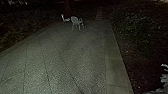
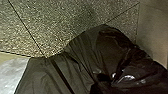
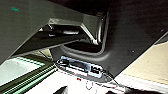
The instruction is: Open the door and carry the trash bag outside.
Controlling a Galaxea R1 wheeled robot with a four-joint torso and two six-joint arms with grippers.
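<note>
Can see the black trash bag [image 2: 80, 57] close by the left gripper, bulging in glossy folds, contents hidden; cannot tell that gripper's opening or any hold on the bag. Well apart from both grippers, can spot a white chair [image 1: 75, 21] on the paving [image 1: 72, 55], then dark shrubs [image 1: 140, 30] farther right. Near the right gripper, can make out a socket strip [image 3: 79, 67]; cannot tell that gripper's opening or grip.

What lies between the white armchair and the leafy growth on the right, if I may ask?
In the head view, speckled paving and then a plainer border strip lie between the armchair and the growth.
</note>
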